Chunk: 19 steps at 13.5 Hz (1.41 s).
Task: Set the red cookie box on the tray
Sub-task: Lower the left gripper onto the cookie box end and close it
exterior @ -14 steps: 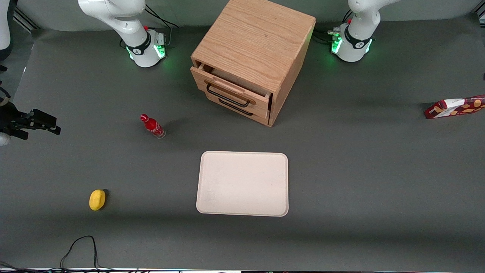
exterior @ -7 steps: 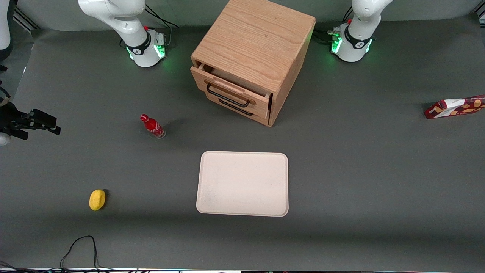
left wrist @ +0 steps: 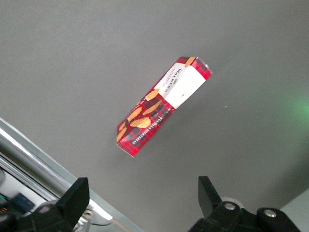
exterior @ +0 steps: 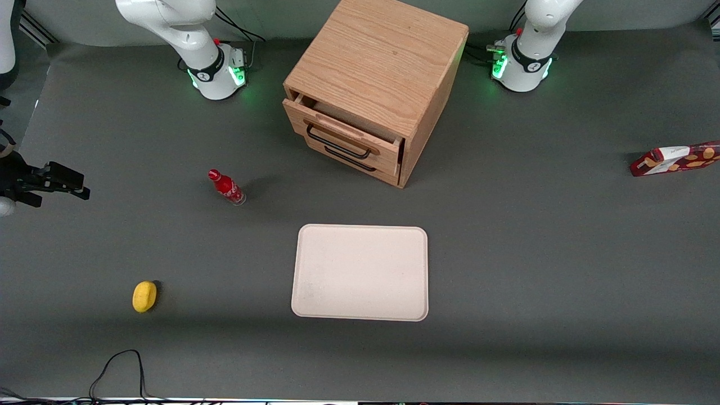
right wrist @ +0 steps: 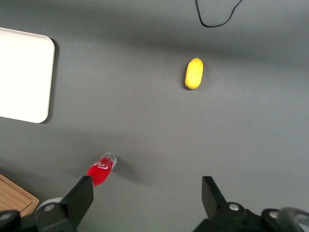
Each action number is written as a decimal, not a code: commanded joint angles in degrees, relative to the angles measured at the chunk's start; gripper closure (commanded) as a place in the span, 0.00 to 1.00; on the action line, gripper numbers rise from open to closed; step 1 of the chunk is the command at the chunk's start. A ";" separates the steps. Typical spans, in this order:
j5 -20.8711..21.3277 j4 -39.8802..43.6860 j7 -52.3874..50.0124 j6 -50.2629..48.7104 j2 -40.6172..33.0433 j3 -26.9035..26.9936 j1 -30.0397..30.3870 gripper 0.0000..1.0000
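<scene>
Hovering above the red cookie box [left wrist: 161, 105], the end effector [left wrist: 140, 203] has its fingers spread wide and empty, so the reaching step is in hand. That box [exterior: 675, 158] lies flat on the desk [exterior: 534, 253] at the working arm's end, well apart from the tray [exterior: 360, 273]. Next, I judge, comes a descent with the fingers straddling the carton's narrow width.
</scene>
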 commanded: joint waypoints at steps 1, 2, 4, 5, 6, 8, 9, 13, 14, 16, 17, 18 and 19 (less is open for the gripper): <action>0.94 -10.22 6.90 10.58 -2.34 -0.22 0.29 0.00; 1.02 -12.95 8.57 13.31 -2.34 -0.22 0.29 0.00; 1.02 -17.79 11.47 18.59 -2.60 -0.22 0.29 0.00; 1.02 -20.33 11.57 20.88 -3.04 -0.13 0.47 0.00; 1.11 -23.75 11.74 24.29 -3.74 -0.13 1.60 0.00; 1.02 -29.13 15.86 31.58 -4.36 -0.13 2.05 0.00; 1.11 -30.98 16.49 34.23 -4.27 -0.04 2.31 0.00; 1.11 -34.86 22.81 42.59 -3.04 -0.04 2.58 0.01; 1.11 -34.86 23.87 43.22 -2.17 -0.04 2.66 0.01; 1.11 -34.95 25.54 45.23 -0.41 -0.04 2.67 0.02; 1.11 -34.86 26.50 45.94 0.38 -0.13 2.23 0.02; 1.11 -34.86 26.95 46.90 1.08 -0.13 2.14 0.02; 1.11 -34.86 27.04 47.26 1.79 -0.22 2.05 0.04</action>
